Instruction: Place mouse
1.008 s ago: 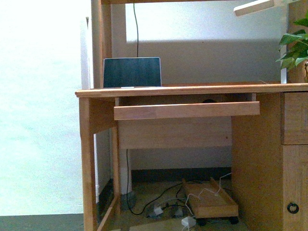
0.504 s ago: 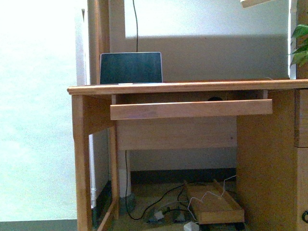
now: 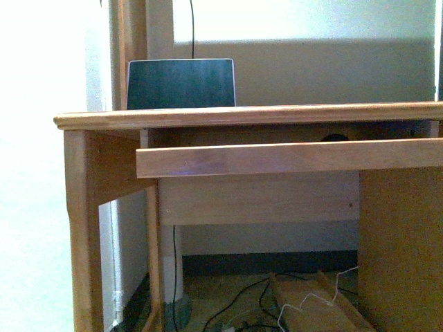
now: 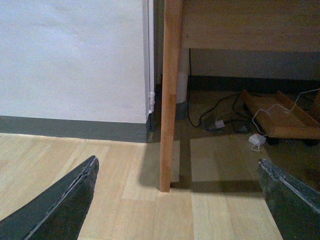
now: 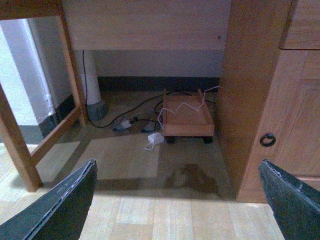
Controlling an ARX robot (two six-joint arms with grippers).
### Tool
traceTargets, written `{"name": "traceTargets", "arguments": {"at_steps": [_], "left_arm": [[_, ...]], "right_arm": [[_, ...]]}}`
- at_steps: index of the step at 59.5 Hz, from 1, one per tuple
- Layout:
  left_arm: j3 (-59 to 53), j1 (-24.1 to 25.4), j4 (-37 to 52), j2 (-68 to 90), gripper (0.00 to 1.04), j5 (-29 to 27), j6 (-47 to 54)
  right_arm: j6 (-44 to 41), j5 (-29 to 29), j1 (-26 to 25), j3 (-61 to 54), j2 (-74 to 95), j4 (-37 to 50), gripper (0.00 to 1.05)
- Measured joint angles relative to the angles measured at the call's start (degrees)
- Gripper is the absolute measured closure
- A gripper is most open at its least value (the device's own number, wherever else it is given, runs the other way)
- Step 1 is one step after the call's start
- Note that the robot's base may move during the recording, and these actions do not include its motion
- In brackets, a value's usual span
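— While both of your arms hang low before the desk, locate the mouse. In the front view it is a dark rounded sliver in the slot between the desk top and the front rail of the pull-out tray, toward the right. Only its crown shows, so you may judge that it sits on the tray behind the rail.

— Check your grippers too. The left gripper has its fingers spread wide and nothing held between them, and the right gripper is the same.

— The step in hand, then, reads as the reach for the mouse. Your right arm is on the nearer side. Raise it above the rail first, then enter the slot level, jaws apart and set to straddle the dome across its narrower width. Close only once both pads flank the plastic.

— Mind the edges. The slot is shallow, with the rounded lip of the desk top above and the rail below. You have little room up or down, so go straight in and come straight out.

— As for a setting-down spot, the desk top in front of the laptop screen is seen edge-on. You cannot tell what lies on it.

— Lower down, keep your left arm off the desk leg and your right off the cabinet door. The wheeled board and cables lie well apart from both grippers.
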Motion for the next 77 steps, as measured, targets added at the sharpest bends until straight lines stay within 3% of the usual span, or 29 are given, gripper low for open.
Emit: {"name": "traceTargets", "arguments": {"at_steps": [77], "left_arm": [[0.0, 0.0, 0.0, 0.0, 0.08, 0.0, 0.0]], "right_arm": [[0.0, 0.0, 0.0, 0.0, 0.0, 0.0, 0.07]]}}
